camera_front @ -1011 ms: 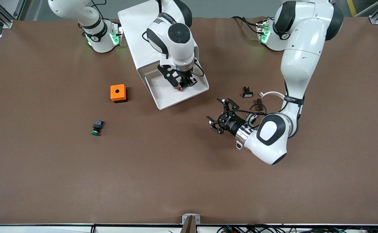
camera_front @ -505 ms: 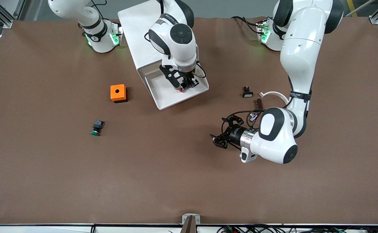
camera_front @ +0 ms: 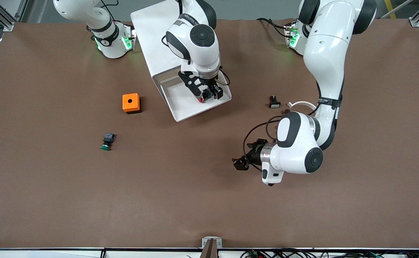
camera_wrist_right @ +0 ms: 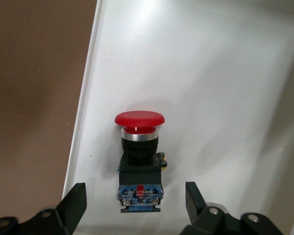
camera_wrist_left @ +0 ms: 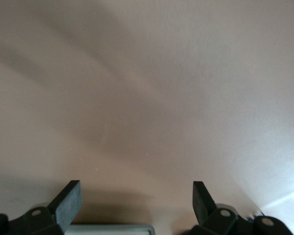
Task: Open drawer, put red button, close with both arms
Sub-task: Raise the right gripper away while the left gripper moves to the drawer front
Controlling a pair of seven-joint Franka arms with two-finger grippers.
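Inside drawer (camera_front: 180, 105): red button (camera_wrist_right: 138, 159) is lying on the tray floor, near its front lip
right gripper (camera_wrist_right: 135, 205): hanging over it, fingers spread wide, gripping nothing
left gripper (camera_wrist_left: 137, 200): moving and turning, wide open, over bare table
handling: button looking light, rigid; drawer sliding stiffly, so pushing the lip at both ends

An orange box (camera_front: 131, 103) with a round hole on top sits on the brown table (camera_front: 51, 200). A green button (camera_front: 106, 141) lies nearer the camera than it. Toward the left arm's end lie a small black part (camera_front: 274, 102) and a white ring (camera_front: 301, 104).
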